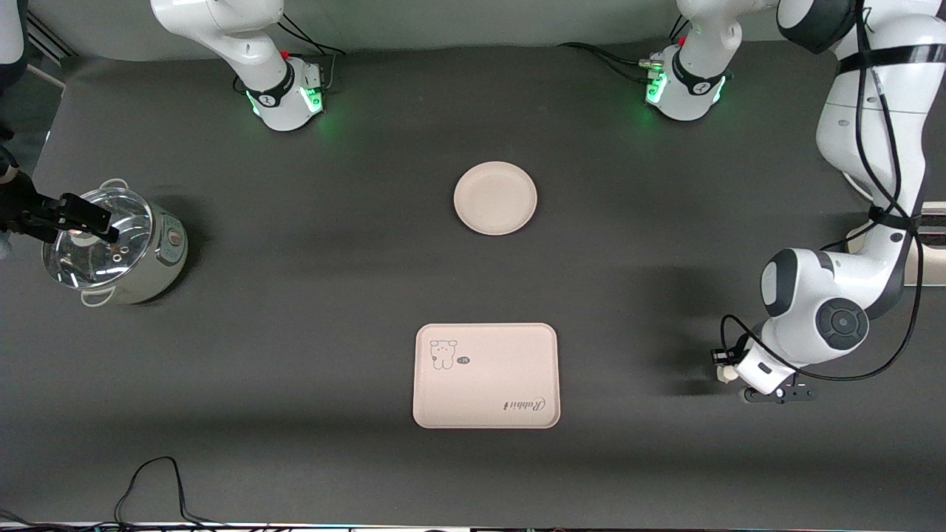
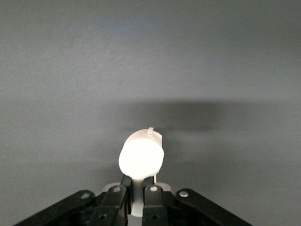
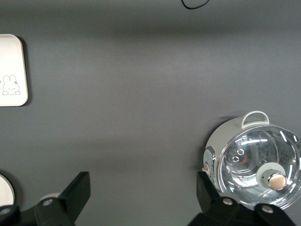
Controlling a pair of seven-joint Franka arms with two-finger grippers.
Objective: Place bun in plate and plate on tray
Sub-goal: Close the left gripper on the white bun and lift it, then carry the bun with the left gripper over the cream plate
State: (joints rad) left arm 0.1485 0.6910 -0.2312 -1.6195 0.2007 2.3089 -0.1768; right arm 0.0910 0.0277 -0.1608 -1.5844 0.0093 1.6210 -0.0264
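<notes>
Front view first: my left gripper (image 1: 728,373) is low at the left arm's end of the table, clenched on the bun (image 1: 727,374), well apart from the plate (image 1: 495,198) and the tray (image 1: 485,375) nearer the camera. Left wrist view shows the bun (image 2: 141,157) pinched between my fingers (image 2: 126,181), ready for carrying. Right wrist view shows my right gripper (image 3: 143,197) spread wide, waiting over the lidded pot (image 3: 254,165).
</notes>
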